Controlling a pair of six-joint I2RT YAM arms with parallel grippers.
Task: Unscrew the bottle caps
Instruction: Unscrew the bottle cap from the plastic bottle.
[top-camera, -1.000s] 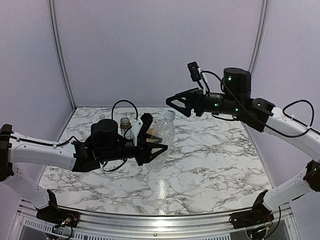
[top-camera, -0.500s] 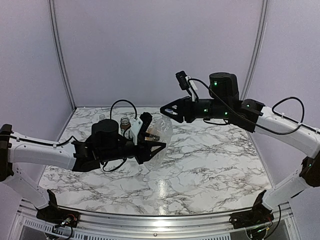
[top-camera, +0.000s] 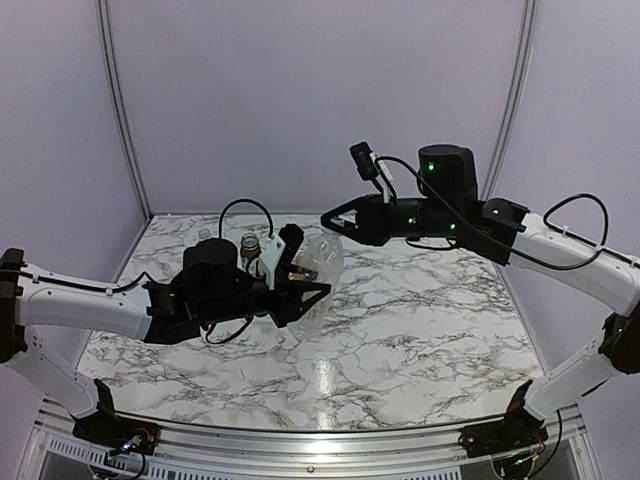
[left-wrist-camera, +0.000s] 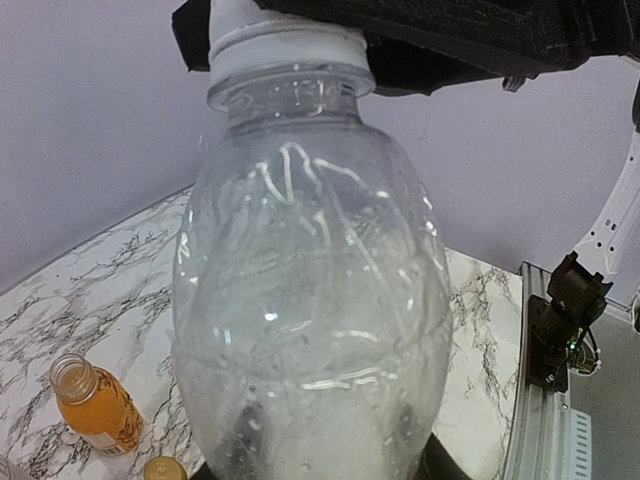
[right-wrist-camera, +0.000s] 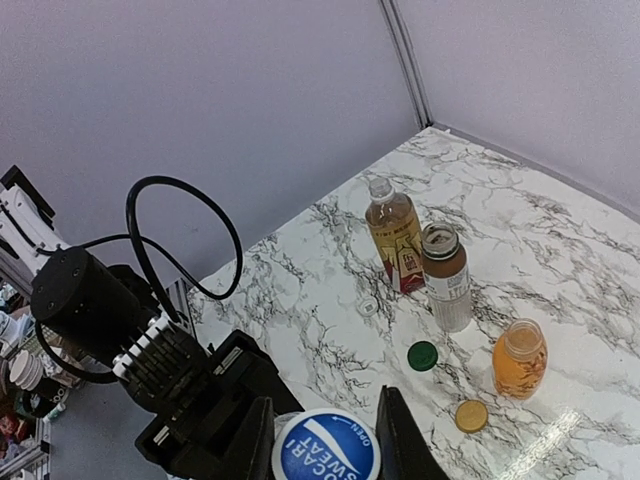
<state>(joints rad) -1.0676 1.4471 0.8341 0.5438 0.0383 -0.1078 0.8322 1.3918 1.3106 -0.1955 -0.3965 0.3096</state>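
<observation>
Marble-patterned white tabletop (top-camera: 430, 320) below, and at centre frame the left gripper (top-camera: 308, 268) clamps the tall clear plastic bottle (left-wrist-camera: 310, 300) around its belly. It looks light, thin-walled and crushable. Right gripper (top-camera: 333, 224) pinches tight on its white-and-blue screw cap (right-wrist-camera: 325, 447), small and stiff, best taken by the rim.

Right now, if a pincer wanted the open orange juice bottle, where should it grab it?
Probably around the body of the orange juice bottle, just below its narrower neck, pincer level. It stands upright with no cap, so keeping it straight avoids spills. Come from the side away from the short clear bottle and the orange cap.
</observation>
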